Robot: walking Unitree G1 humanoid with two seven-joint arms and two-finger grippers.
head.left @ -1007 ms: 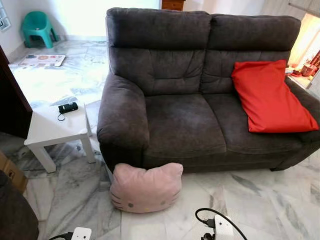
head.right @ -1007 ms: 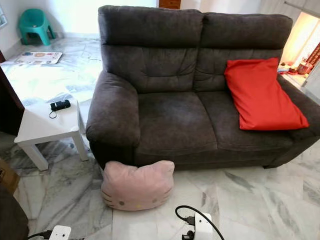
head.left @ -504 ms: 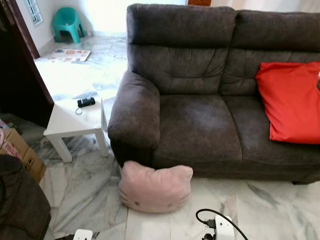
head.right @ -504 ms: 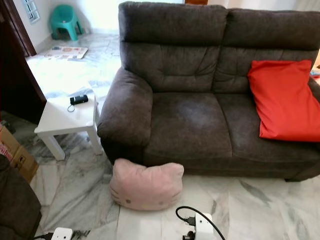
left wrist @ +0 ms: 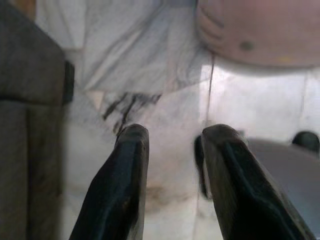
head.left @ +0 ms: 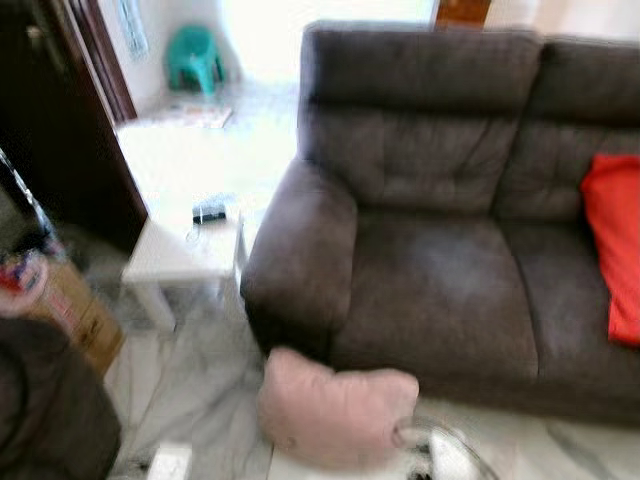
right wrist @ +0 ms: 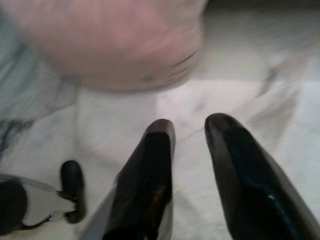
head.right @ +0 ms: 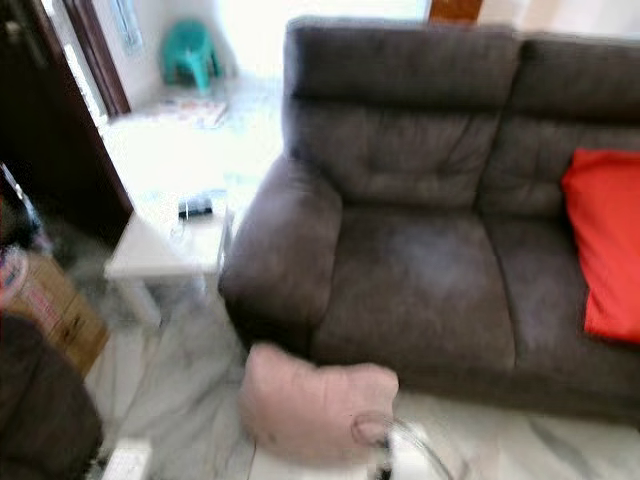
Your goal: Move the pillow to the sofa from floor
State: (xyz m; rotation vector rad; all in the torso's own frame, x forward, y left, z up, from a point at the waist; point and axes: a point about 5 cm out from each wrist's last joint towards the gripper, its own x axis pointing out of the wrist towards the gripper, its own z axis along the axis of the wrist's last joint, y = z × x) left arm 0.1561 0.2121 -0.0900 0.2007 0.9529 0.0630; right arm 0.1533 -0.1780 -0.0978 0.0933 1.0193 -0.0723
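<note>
Your head camera swung left since half a second before, and the frame blurred, so the sofa (head.left: 440, 230) slid toward the right edge while nothing on the floor itself moved. You had one pink pillow (head.left: 335, 410) lying on the marble floor (head.left: 190, 390), touching the front of the sofa just below its left armrest. One red cushion (head.left: 612, 245) leaned on the sofa's right seat, cut off by the picture's edge. One white side table (head.left: 185, 260) stood beside the armrest with one small dark object (head.left: 208, 211) on top, too blurred to identify. One teal stool (head.left: 193, 58) sat far back near the bright wall, and one cardboard box (head.left: 70, 310) stood at the left; its printing was too smeared to read. No other writing could be made out. Your left gripper (left wrist: 172, 137) hung above the floor with its fingers apart and nothing between them, the pillow ahead of it. Your right gripper (right wrist: 187, 127) was also spread and empty, with the pillow ahead of its tips and a black cable (right wrist: 72, 187) nearby.
</note>
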